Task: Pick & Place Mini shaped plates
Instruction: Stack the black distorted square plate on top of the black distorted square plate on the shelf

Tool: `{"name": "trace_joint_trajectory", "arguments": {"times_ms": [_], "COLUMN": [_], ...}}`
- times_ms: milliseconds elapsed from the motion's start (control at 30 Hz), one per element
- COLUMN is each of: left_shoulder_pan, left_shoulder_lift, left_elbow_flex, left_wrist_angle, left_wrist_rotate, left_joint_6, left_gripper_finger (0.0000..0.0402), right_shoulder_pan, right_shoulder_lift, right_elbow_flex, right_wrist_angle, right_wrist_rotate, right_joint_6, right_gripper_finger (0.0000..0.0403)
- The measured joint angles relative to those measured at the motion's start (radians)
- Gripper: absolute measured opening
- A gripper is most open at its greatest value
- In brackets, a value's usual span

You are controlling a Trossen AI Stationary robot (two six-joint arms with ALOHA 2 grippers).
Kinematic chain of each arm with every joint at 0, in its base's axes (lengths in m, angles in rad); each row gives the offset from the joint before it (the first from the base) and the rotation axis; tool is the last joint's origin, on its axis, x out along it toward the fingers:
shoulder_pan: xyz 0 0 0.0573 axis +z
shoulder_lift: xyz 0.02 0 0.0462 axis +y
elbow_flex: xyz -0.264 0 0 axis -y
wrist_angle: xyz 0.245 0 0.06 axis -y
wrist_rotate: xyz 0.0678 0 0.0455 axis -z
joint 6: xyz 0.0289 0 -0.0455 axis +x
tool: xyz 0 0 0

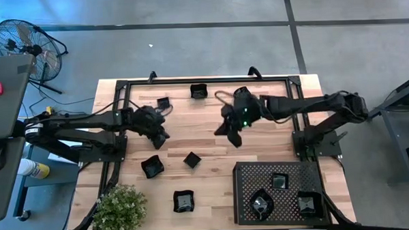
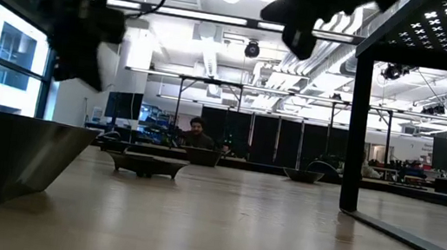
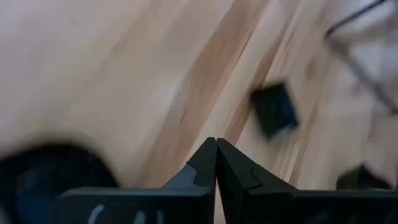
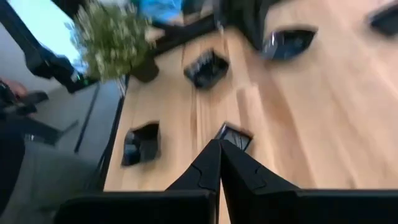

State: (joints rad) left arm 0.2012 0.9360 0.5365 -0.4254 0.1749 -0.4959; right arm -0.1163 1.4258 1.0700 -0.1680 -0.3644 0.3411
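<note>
The plates are small, glossy black dishes with raised rims, and five are seen loose on the table (image 1: 204, 111): one (image 1: 192, 159) lies just below and left of the right gripper (image 1: 234, 136), one (image 1: 152, 167) just below the left gripper (image 1: 161, 139), one (image 1: 183, 201) nearer the front edge beside the plant (image 1: 119, 210), and two, (image 1: 199, 91) and (image 1: 163, 103), toward the back edge. Three more are already set in the perforated tray (image 1: 244, 178), to the front and right of the right gripper. They are judged to be light and stiff, probably hard plastic or glazed ware; the glossy finish is likely to be slippery, and chipping is possible if one is dropped. A hold is best taken on a rim wall, with one finger inside the dish and one outside, since the shallow flared sides seen in the low view offer little else to pinch. Both grippers are raised above the table with fingers pressed together, and nothing is held by either; this is shown plainly in both wrist views. The right gripper appears best placed for the plate just below it.
</note>
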Motion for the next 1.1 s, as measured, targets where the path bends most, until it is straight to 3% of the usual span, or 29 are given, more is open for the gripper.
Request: {"name": "trace_joint_trajectory", "arguments": {"times_ms": [133, 333, 500, 633, 933, 1100], "left_shoulder_pan": [-0.056, -0.189, -0.279, -0.302, -0.301, -0.301], "left_shoulder_lift": [0.0, 0.0, 0.0, 0.0, 0.041, 0.076], "left_elbow_flex": [0.0, 0.0, 0.0, -0.001, -0.074, -0.081], "left_wrist_angle": [-0.16, -0.286, -0.406, -0.394, -0.289, -0.25], "left_wrist_rotate": [0.0, 0.0, -0.095, -0.12, -0.004, 0.003], "left_joint_6": [-0.07, -0.155, -0.238, -0.272, -0.272, -0.268], "left_gripper_finger": [0.0034, 0.0114, 0.0156, 0.0159, 0.0118, 0.0094], "right_shoulder_pan": [-0.068, -0.102, -0.11, -0.111, -0.111, -0.111], "right_shoulder_lift": [-0.003, -0.017, -0.021, -0.021, -0.021, -0.021], "right_elbow_flex": [-0.049, -0.053, -0.053, -0.053, -0.053, -0.053], "right_wrist_angle": [0.077, 0.076, 0.076, 0.076, 0.076, 0.078], "right_wrist_rotate": [-0.074, -0.116, -0.113, -0.111, -0.103, -0.102], "right_joint_6": [-0.035, -0.096, -0.122, -0.123, -0.123, -0.117], "right_gripper_finger": [0.0001, 0.0001, 0.0002, 0.0001, 0.0002, 0.0003]}}
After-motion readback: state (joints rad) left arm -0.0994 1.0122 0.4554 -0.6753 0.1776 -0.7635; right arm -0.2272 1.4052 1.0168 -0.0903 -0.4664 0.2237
